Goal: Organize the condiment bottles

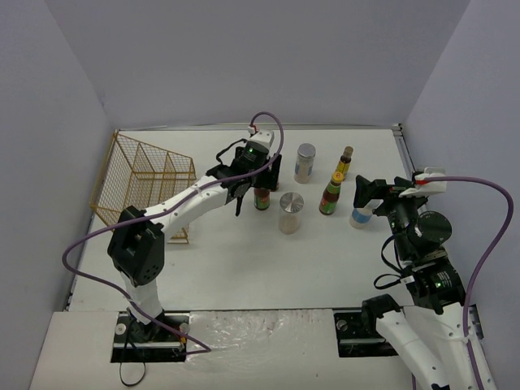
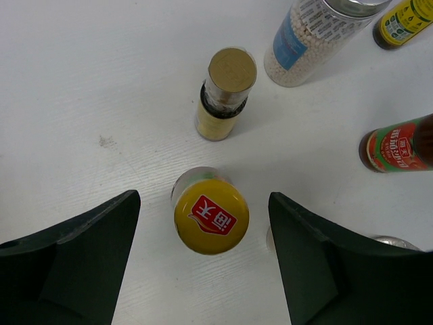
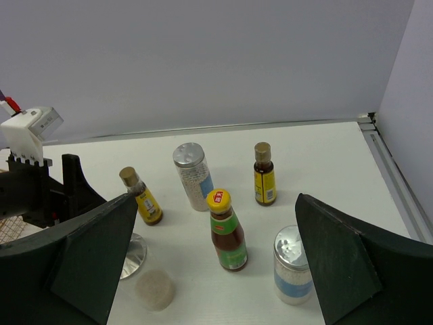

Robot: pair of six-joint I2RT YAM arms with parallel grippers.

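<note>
Several condiment bottles stand in a cluster at the far middle of the table. My left gripper (image 1: 262,177) is open and hovers straight above a yellow-capped sauce bottle (image 2: 211,219), whose cap sits between the spread fingers. A slim dark bottle (image 2: 224,95) and a pale jar (image 2: 318,34) stand beyond it. The second sauce bottle (image 1: 331,193), another slim bottle (image 1: 345,162) and a silver-lidded jar (image 1: 291,213) stand to the right. My right gripper (image 1: 367,193) is open and empty, held well above the third jar (image 3: 292,264).
A gold wire rack (image 1: 142,183) stands tilted at the table's left edge. Purple walls close in the table at the left, back and right. The left arm reaches across from the rack side to the bottle cluster.
</note>
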